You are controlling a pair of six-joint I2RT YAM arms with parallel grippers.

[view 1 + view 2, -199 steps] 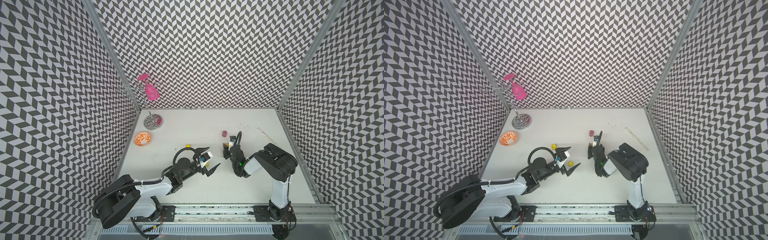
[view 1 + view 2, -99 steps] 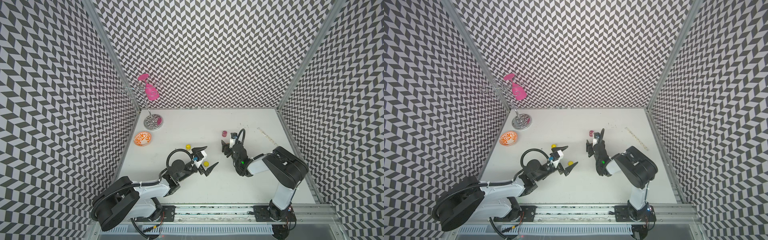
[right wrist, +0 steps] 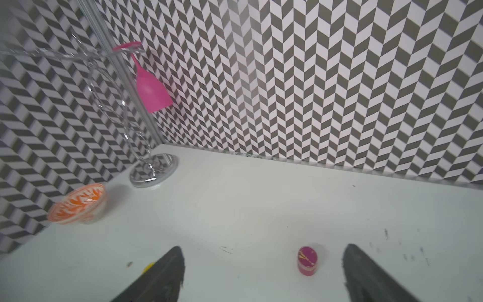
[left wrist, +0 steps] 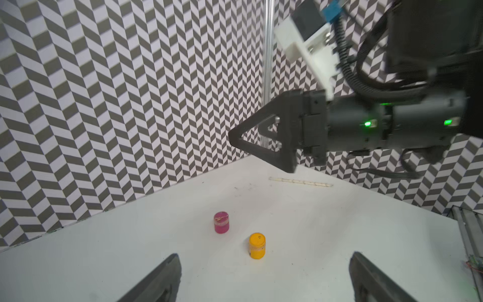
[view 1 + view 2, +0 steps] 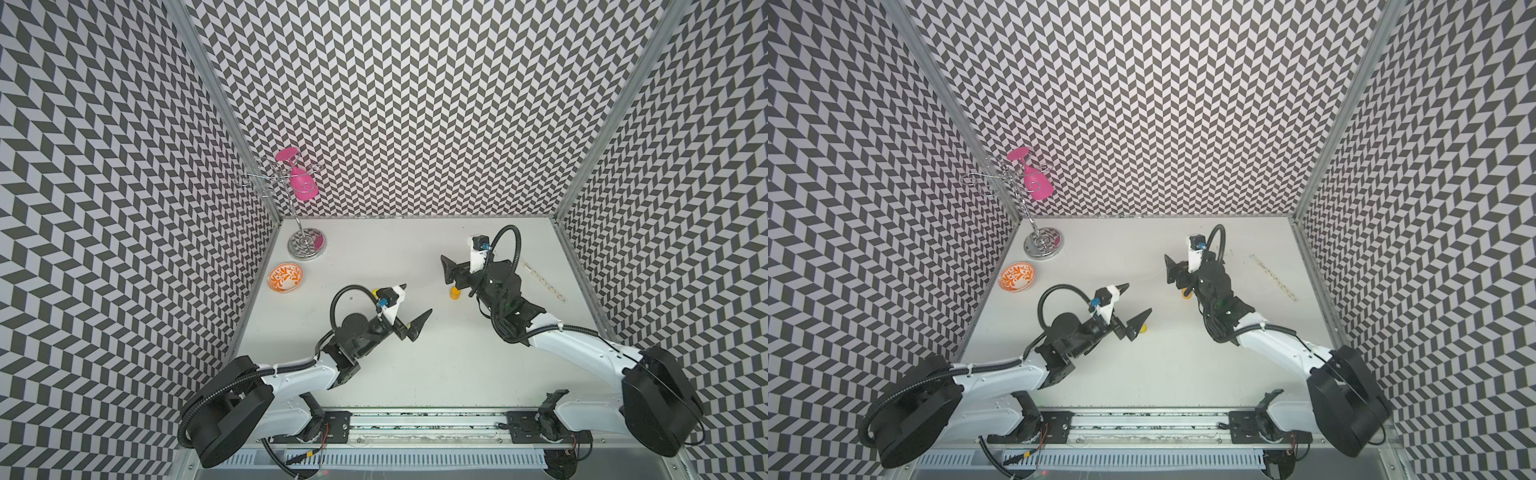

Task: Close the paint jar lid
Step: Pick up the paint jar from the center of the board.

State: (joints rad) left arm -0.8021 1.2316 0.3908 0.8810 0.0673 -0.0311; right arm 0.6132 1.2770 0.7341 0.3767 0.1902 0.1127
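R arm (image 5: 582, 345) high, claw (image 3: 264, 247) wide

a robot lab test cell: chevron-patterned walls (image 5: 415, 104) enclose a white table (image 5: 436, 374) beyond and beside the left gripper (image 5: 418, 297); behind it, a metal rail (image 5: 415, 419) carries the left arm (image 5: 291, 374) and right arm (image 5: 582, 345).

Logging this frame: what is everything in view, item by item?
magenta paint jar: 1, magenta, table centre-right
orange-yellow paint jar: 1, orange-yellow, beside it, apart
small yellow pieces: 2, yellow, table centre
bowl: 1, orange-white, left edge
rack: 1, silver wire, back-left corner
wine glass: 1, pink, hanging inverted on rack
stick: 1, pale, near right wall
table: 1, white
left gripper: 1, black, open, empty
right gripper: 1, black, open, empty
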